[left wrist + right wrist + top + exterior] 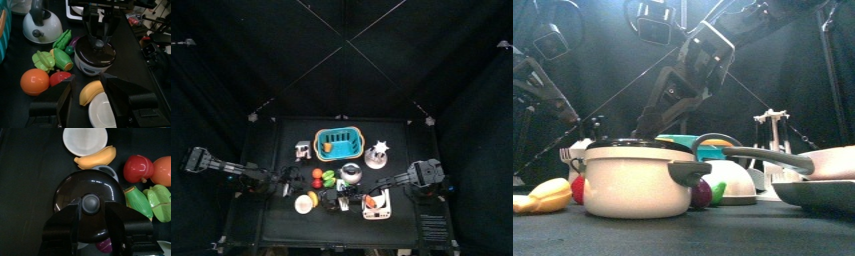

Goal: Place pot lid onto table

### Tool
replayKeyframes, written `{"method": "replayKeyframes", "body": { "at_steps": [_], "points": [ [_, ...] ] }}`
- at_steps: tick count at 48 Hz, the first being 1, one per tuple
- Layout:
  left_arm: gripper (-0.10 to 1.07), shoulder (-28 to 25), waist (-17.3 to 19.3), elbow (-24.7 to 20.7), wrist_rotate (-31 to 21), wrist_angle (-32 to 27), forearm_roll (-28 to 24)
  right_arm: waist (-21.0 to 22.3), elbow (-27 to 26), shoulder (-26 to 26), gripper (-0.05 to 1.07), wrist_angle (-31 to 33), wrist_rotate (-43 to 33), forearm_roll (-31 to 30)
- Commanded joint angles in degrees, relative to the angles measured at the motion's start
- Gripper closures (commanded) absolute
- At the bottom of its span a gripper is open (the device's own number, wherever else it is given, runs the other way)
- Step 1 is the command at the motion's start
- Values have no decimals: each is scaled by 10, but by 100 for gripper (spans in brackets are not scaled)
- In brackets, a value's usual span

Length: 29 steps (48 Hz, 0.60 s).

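Observation:
The pot lid [70, 188] is black and domed with a round knob [91, 203], and it sits on a white pot [636, 185] near the middle of the table [278, 140]. My right gripper [92, 204] hangs at a slant over the lid, open, one jaw on each side of the knob with a small gap on both sides. In the left wrist view the same gripper [97, 35] stands above the lid [93, 51]. My left gripper [87, 89] is open and well above the table, left of the pot, with nothing held.
Close around the pot lie a banana [90, 93], a white plate [100, 114], an orange [33, 81], a red fruit [138, 168] and green vegetables [53, 59]. Behind stand a kettle [40, 27] and a blue basket [338, 143]. A pan [814, 165] is at the front right.

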State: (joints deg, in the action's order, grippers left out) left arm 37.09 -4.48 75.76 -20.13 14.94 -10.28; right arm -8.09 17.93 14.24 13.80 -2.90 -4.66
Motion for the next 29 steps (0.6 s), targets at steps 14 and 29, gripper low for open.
{"method": "replayKeyframes", "body": {
  "at_steps": [14,29],
  "points": [
    [15,-1,4,-7,1,2,1,1,-11,-13,38,-2,3,5],
    [15,0,4,-6,-2,2,5,0,-7,-36,38,-2,2,3]
  ]
}}
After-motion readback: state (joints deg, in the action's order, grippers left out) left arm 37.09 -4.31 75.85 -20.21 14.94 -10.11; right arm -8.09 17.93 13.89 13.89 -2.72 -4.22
